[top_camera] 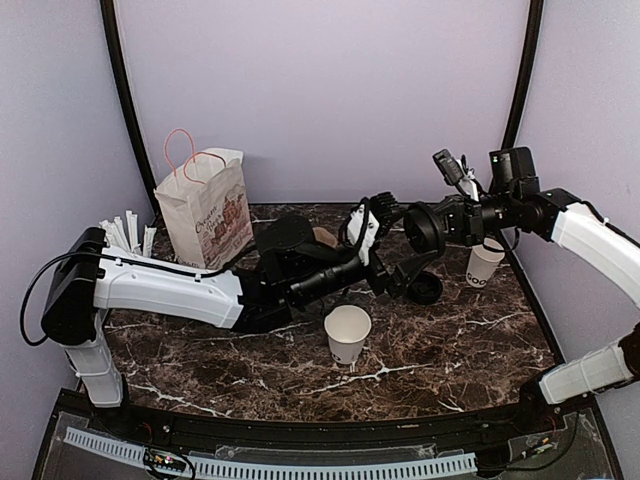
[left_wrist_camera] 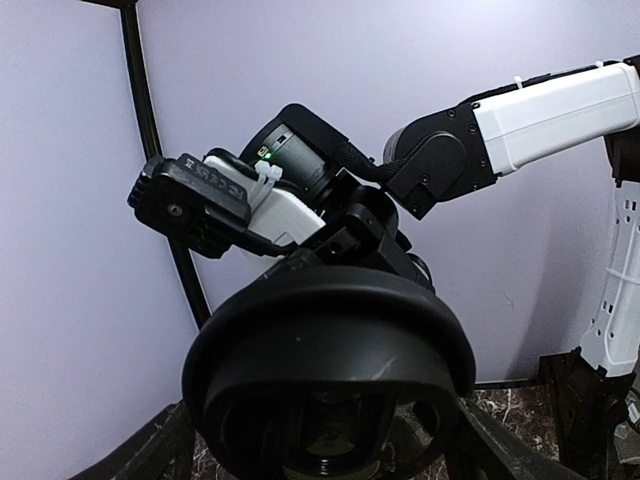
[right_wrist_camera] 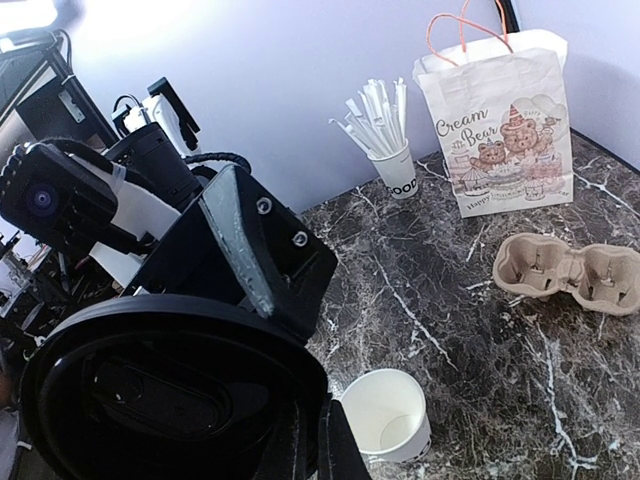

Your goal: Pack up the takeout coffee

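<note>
Since the takeout coffee is not yet assembled, its cup (top_camera: 347, 332) is found lidless on the bench (top_camera: 450, 370), close to the near edge. It stands upright, its long axis vertical and its mouth up, and is touched by nothing. Its black lid (right_wrist_camera: 150, 400) is held in the air over mid-bench, above the cup, to its right and farther back. It is tilted rather than level and is pinched at the rim by the right pincer (right_wrist_camera: 312, 452), whose jaws are pressed together on it. The left pincer (left_wrist_camera: 320, 450) is spread wide with the lid between its fingers; whether the pads touch the rim cannot be told. The coming move is judged to turn on this offset. The lid has to be carried leftwards, nearer and down until it lies flat and centred over the open mouth. The left arm is the nearer one, its forearm passing just behind the cup. A second white cup (top_camera: 485, 268) is seen beneath the right arm, its top partly hidden. Farther back a pulp carrier (right_wrist_camera: 570, 270) lies with both wells unfilled. At the far left the paper bag (right_wrist_camera: 500, 130) stands upright beside a cup of wrapped straws (right_wrist_camera: 385, 160).
</note>
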{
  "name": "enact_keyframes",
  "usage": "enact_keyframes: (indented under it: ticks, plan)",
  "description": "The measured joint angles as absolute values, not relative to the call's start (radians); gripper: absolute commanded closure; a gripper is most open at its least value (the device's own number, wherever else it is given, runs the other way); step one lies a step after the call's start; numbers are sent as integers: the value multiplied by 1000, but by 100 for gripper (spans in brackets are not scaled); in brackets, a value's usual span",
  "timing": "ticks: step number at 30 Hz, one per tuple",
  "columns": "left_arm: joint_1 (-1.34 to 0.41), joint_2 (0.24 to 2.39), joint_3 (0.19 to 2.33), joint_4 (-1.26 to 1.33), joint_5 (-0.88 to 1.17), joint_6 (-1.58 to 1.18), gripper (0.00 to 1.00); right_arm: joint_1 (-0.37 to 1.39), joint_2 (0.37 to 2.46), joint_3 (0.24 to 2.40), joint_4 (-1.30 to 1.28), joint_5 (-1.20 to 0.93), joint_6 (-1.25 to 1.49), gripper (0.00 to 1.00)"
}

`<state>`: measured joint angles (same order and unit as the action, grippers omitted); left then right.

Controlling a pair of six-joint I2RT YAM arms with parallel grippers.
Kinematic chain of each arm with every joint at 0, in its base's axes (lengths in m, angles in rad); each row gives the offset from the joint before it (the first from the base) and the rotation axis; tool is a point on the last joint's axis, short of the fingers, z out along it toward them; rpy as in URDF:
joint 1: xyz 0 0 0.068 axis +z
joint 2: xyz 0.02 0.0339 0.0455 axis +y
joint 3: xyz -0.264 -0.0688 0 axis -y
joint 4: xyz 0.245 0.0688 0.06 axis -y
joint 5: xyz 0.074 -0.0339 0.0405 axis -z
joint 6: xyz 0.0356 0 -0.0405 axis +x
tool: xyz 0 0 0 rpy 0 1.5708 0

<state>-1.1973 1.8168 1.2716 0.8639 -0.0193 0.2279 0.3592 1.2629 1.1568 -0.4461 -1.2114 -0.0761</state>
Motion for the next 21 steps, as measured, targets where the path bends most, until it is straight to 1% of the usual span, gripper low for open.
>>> enact_keyframes:
  ticks: [2,4,5,6,12,17,21]
  plan:
    - [-1197,1821,1278,864,-19,228,15,358,1262,1155,-441,-1210,-72,99]
    - [-1197,1822,1278,864,-17,224,16,357,1261,1154,-439,-1207,-68,97]
    - [-1198,1822,1278,864,-16,222,16,356,1259,1153,-439,-1206,-68,93]
    - [-1198,1822,1278,864,-15,220,17,356,1256,1150,-436,-1205,-69,88]
    - [-1199,1819,1270,867,-17,199,17,342,1235,1138,-443,-1177,-80,69]
    - [-1199,1754,1186,826,-43,189,17,300,1201,1138,-478,-1147,-110,63]
    - [-1198,1646,1106,729,-71,171,18,285,1176,1122,-501,-1115,-162,62]
